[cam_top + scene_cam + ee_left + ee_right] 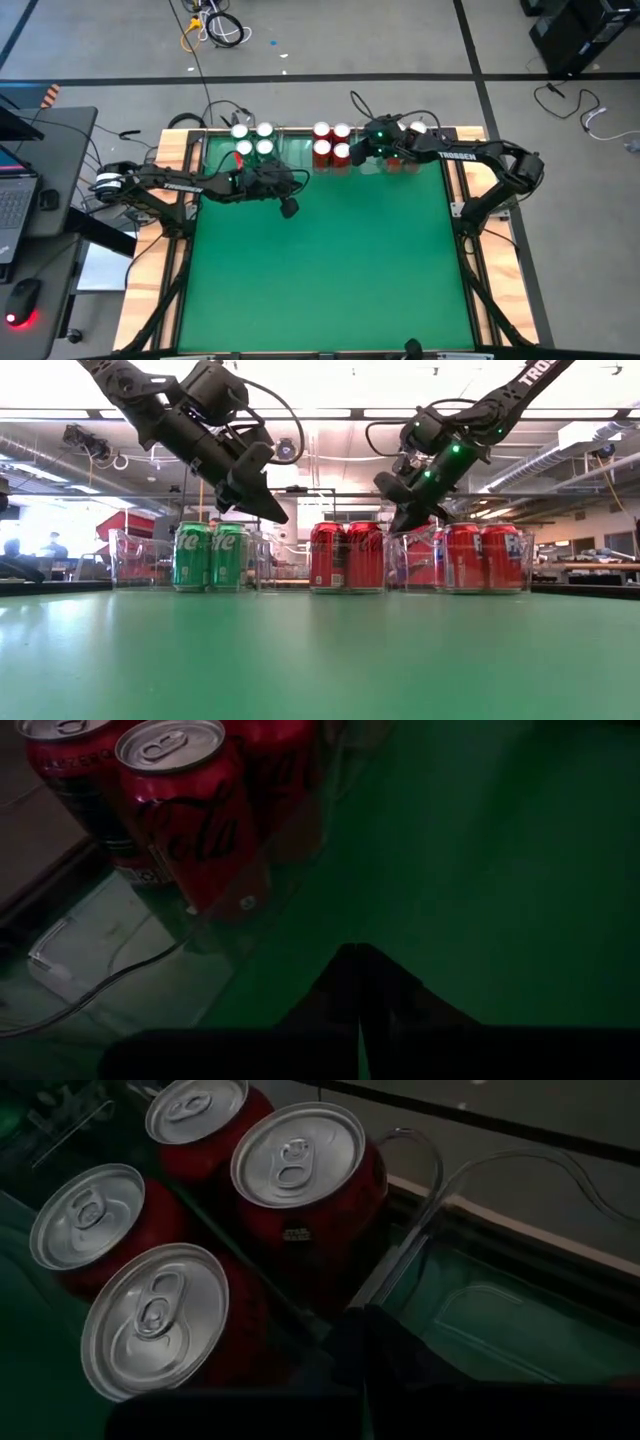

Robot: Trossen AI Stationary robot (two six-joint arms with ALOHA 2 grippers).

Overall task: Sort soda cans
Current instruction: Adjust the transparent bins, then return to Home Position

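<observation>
Left tool closed, empty | right tool closed, empty, above red cans

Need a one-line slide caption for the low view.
Both arms hang above the far row: green cans, red cans, more red cans in clear trays.

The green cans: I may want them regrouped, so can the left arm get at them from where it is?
Probably yes. The left gripper hangs empty above the mat just in front of the green cans, whose tops are uncovered; only their clear tray walls them in.
</observation>
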